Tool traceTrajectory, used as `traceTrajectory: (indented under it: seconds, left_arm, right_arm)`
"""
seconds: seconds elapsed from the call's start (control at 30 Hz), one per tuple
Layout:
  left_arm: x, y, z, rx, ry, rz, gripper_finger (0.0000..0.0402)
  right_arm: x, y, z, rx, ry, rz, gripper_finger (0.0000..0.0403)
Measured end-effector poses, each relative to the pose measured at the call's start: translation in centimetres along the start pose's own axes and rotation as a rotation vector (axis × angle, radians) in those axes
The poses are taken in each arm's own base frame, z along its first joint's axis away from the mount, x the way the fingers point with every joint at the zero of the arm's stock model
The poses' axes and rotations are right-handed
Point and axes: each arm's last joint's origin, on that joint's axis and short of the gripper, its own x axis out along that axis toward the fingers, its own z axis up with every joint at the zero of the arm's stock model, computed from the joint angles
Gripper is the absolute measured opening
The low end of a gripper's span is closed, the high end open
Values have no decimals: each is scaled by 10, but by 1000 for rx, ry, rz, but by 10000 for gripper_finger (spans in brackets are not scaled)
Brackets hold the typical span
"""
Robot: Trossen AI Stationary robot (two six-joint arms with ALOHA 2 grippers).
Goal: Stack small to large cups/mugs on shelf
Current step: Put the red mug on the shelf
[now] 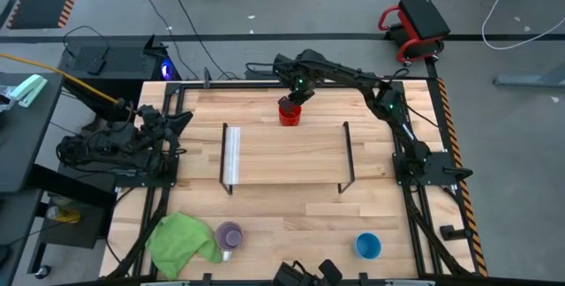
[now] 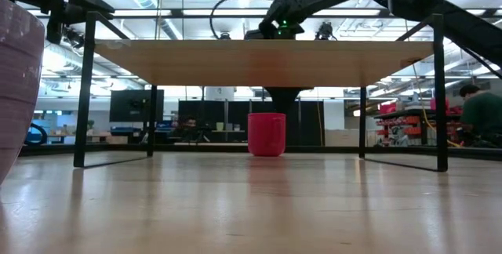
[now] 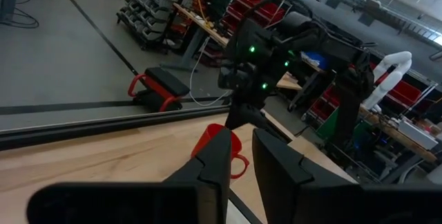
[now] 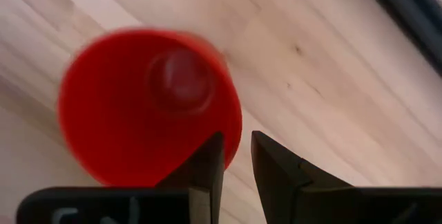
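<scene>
Looking down on the table, we took the shelf (image 1: 287, 155) as our landmark: a flat light-wood board on thin black metal end frames, with a white strip along its left end. Just behind the shelf's far edge stood the red mug (image 1: 290, 112), a smooth, glossy cylinder sitting upright on the tabletop. The right gripper (image 1: 295, 101) hung directly over the mug; in its wrist view the two dark fingers (image 4: 210, 162) stood nearly together, one over the mug's rim and one outside it, and we could not tell whether they pinched the wall. The left gripper (image 3: 238, 172) waited well off the shelf's left end, its fingers almost closed on nothing.

In front of the shelf, the pale purple mug (image 1: 229, 235) sat beside a crumpled green cloth (image 1: 181, 244), and the blue cup (image 1: 368, 245) stood toward the right. The tabletop (image 1: 291, 211) was pale planked wood with visible grain. Beyond it lay a grey floor with cables, and racks of red bins (image 3: 259, 10) in the room behind.
</scene>
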Motion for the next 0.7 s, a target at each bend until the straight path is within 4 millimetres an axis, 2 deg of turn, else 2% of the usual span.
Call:
traceTrajectory:
  seconds: [0.33,0.7]
  left_arm:
    - [0,0,0,1,0,0,73]
    - [0,0,0,1,0,0,70]
  right_arm:
    - [23,4,0,8,0,18,82]
    - [24,4,3,12,-28,29,82]
